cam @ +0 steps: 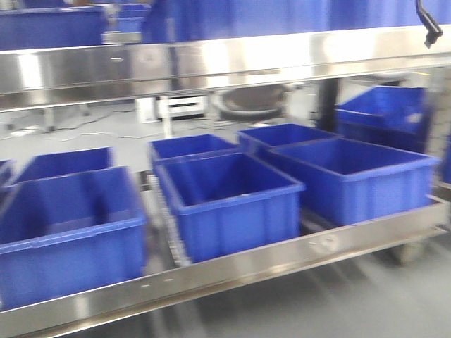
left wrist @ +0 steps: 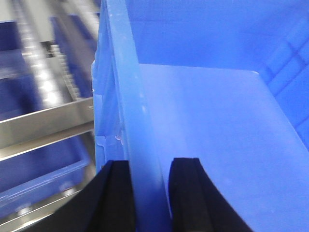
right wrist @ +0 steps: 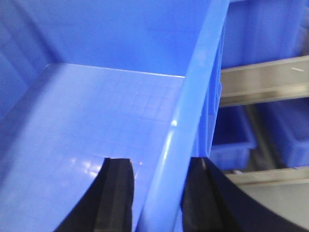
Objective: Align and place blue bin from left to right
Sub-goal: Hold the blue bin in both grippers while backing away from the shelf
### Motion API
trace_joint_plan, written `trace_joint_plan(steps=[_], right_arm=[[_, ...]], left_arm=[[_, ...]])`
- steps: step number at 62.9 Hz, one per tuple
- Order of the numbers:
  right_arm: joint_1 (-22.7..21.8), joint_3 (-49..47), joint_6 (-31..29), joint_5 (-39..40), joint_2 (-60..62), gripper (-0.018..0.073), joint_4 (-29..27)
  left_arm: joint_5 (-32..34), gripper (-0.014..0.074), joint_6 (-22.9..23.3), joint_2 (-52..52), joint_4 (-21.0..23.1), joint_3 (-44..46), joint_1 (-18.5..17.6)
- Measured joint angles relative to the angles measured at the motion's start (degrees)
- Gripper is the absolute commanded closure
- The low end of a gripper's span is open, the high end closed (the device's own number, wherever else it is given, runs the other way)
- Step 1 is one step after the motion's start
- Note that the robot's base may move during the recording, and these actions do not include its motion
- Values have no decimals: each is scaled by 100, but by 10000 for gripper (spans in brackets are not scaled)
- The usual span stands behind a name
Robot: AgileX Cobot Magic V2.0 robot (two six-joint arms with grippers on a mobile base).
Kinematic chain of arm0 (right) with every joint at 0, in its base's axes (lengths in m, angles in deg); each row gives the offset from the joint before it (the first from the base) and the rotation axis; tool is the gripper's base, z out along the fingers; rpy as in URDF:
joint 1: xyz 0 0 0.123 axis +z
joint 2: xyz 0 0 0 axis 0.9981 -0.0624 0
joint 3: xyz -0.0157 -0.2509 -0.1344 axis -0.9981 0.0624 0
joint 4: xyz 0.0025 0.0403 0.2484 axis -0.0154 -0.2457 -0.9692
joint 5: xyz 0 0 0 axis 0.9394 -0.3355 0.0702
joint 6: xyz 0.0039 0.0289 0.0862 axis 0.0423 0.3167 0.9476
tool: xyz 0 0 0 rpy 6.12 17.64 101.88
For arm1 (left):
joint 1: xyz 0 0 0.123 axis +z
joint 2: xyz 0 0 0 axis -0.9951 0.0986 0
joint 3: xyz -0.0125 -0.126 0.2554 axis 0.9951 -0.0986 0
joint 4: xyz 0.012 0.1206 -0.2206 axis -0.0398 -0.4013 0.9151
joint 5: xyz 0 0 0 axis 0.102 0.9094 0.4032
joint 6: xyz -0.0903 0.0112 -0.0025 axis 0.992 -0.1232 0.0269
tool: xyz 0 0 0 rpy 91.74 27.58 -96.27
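Left hand point(left wrist: 150, 164): nearest the left wrist camera. Its two black fingers point(left wrist: 113, 193) straddle one side wall of the blue bin point(left wrist: 212, 125), one outside and one inside. Both press against the wall, so the hand is closed on it just below the rim.
Right hand point(right wrist: 158, 164): the same grip on the other side wall, with the bin's interior to the left of that wall. One finger is inside and one outside, both clamped against the plastic.
Blue bin: held between the two hands by its side walls. The right wrist view shows a faint moulded grid on its inner floor.
Surroundings of the bin: steel rack rails point(left wrist: 43, 125) and other blue containers show beyond its outer walls in both wrist views.
Lower shelf point(cam: 232, 271): a steel front rail. Behind it stand three front bins, left point(cam: 70, 239), middle point(cam: 229, 204) and right point(cam: 356, 176), with gaps between them. Three more bins sit behind these, at point(cam: 63, 162), point(cam: 190, 146) and point(cam: 282, 132).
Upper shelf beam point(cam: 211, 63): steel, with blue shapes above it. It cannot be told whether any of these is the held bin.
Front view: motion-blurred.
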Motion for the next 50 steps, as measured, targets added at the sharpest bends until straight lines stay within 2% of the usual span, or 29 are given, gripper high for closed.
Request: trace_joint_plan(steps=[50], right_arm=[[0,0,0,0,0,712,0]], left_arm=[[11,707,0,0,0,0,0]])
